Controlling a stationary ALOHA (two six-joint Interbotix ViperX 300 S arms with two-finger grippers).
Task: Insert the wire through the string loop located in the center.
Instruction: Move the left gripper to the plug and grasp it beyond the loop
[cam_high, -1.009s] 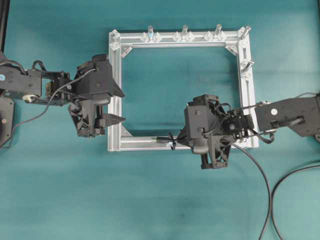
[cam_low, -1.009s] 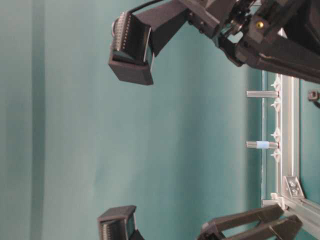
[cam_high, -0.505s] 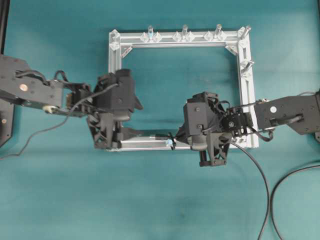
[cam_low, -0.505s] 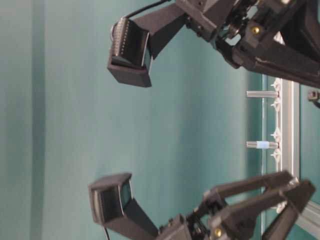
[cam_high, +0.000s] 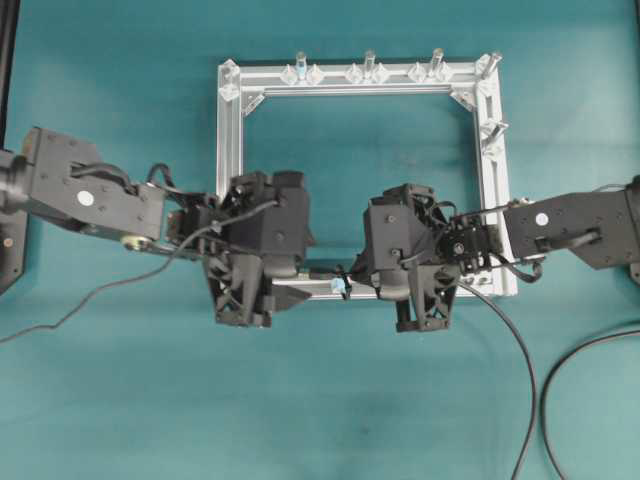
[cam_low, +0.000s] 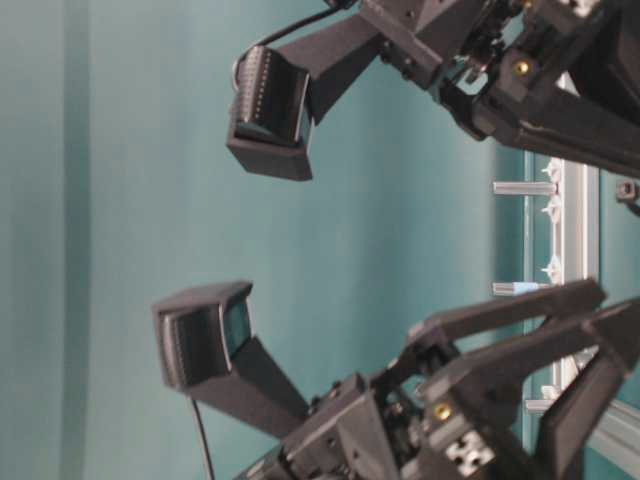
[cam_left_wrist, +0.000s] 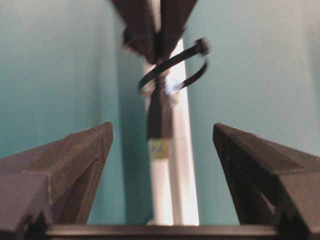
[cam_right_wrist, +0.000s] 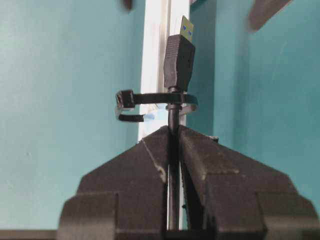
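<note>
While the right claw (cam_right_wrist: 173, 137) clamps the wire (cam_right_wrist: 178, 55), the left claw (cam_left_wrist: 161, 150) gapes, slanting down.

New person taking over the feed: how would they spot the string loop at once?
Find the square metal frame on the teal table, then follow its near rail to the middle, between the two grippers. The string loop is a small black ring standing there, with the wire plug poking through it, unlike the silver bolt posts on the far rail.
</note>
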